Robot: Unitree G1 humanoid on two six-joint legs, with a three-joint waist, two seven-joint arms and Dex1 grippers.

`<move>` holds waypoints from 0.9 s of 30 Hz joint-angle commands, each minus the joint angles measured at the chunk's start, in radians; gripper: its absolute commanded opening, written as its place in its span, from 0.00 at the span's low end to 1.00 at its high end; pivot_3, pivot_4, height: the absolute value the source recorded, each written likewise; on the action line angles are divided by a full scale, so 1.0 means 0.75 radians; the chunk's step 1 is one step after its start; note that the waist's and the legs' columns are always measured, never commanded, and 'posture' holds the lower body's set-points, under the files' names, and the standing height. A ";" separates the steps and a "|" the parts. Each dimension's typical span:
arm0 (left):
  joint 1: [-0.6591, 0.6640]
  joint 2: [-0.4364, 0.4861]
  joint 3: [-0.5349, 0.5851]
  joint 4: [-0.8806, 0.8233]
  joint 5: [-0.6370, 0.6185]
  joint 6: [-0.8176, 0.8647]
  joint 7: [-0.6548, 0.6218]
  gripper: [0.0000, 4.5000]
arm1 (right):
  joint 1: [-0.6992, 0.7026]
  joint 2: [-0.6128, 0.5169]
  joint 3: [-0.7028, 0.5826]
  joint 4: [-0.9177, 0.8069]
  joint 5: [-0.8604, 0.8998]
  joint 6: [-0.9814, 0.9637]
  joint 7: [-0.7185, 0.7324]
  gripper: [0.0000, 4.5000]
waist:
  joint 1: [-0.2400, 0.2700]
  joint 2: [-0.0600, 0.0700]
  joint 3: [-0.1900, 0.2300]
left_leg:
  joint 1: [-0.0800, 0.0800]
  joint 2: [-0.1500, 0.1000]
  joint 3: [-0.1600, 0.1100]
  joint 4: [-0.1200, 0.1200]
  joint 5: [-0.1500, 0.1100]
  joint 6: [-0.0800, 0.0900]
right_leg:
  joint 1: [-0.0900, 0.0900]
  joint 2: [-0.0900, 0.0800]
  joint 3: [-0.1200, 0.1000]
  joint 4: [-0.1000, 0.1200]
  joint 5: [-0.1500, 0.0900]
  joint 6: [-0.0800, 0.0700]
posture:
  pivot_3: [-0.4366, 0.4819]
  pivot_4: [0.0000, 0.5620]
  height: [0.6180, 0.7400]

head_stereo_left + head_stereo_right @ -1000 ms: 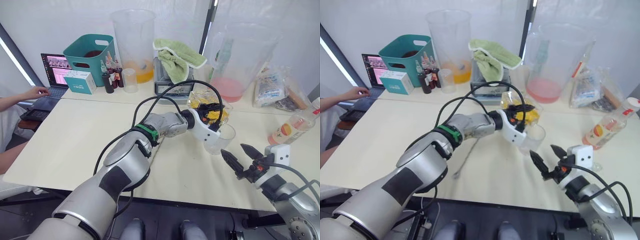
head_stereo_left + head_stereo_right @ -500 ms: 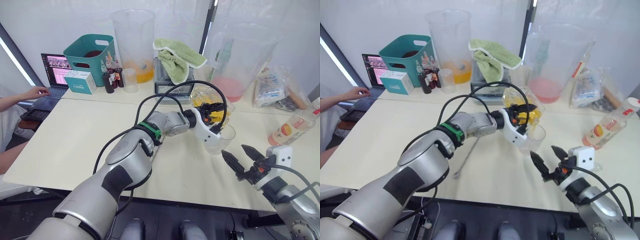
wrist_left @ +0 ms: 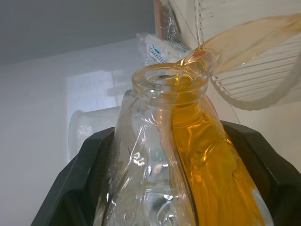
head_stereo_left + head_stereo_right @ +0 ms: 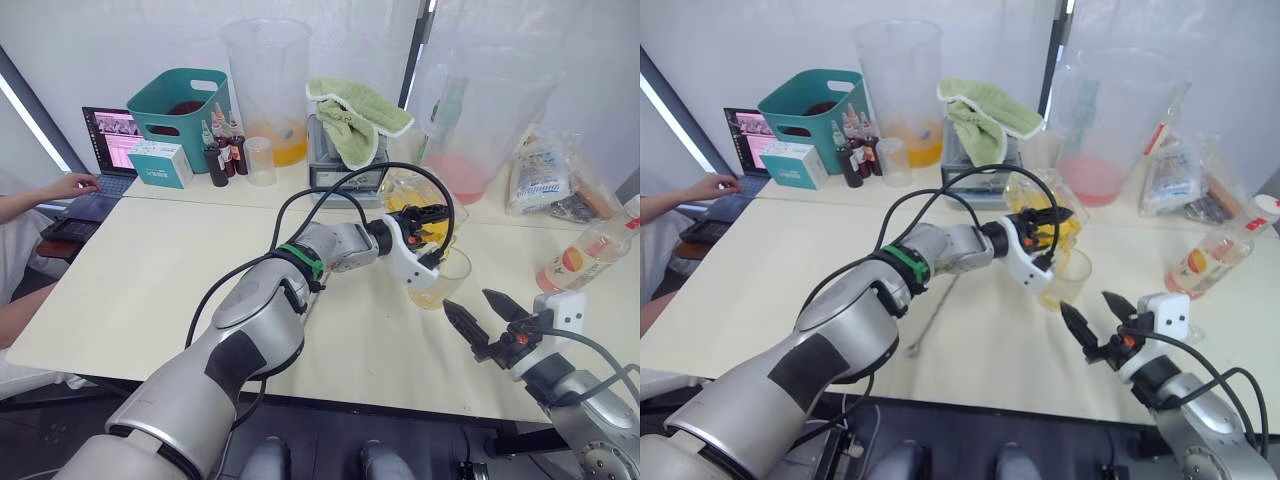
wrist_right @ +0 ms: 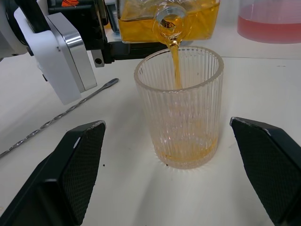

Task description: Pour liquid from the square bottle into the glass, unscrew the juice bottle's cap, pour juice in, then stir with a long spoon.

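Left wrist: gripper (image 4: 428,232) clamping square bottle (image 3: 188,174)

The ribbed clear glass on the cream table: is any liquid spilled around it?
No spill shows. The amber stream from the square clear bottle, held by the left gripper, falls inside the ribbed glass; the cream table around its base looks dry.

Our left arm reaches far forward and across to the right, wrist rolled over, its claw (image 4: 428,232) clamped on the tilted square bottle (image 5: 168,15). Our right arm stays low near the worktop's (image 4: 150,290) front edge, its claw (image 4: 487,315) pointing forward, the two black fingers (image 5: 79,159) spread wide apart, gripping nothing.
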 commanded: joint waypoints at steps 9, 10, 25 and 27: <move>-0.084 -0.015 0.037 -0.036 -0.045 0.020 0.033 0.63 | 0.006 -0.001 -0.019 -0.056 0.025 -0.007 -0.008 1.00 | 0.000 0.000 0.000 | 0.000 0.000 0.000 0.000 0.000 0.000 | 0.000 0.000 0.000 0.000 0.000 0.000 | 0.48 0.27 1.00; -0.084 -0.016 0.035 -0.036 -0.043 0.023 0.031 0.63 | 0.006 -0.001 -0.019 -0.057 0.026 -0.007 -0.008 1.00 | 0.000 0.000 0.000 | 0.000 0.000 0.000 0.000 0.000 0.000 | 0.000 0.000 0.000 0.000 0.000 0.000 | 0.48 0.27 1.00; -0.032 -0.026 0.251 -0.034 -0.298 -0.033 -0.292 0.63 | 0.022 0.001 -0.022 -0.054 0.023 -0.011 -0.012 1.00 | -0.001 0.000 0.000 | 0.000 0.000 0.000 0.000 0.000 0.000 | 0.000 0.000 0.000 0.001 0.000 0.000 | 0.48 0.27 1.00; -0.018 -0.024 0.290 -0.035 -0.343 -0.031 -0.358 0.63 | 0.014 -0.002 -0.021 -0.046 0.021 -0.010 -0.010 1.00 | -0.001 0.000 0.000 | 0.000 0.000 0.000 0.000 0.000 0.000 | 0.000 0.000 0.000 0.002 0.000 0.000 | 0.48 0.27 1.00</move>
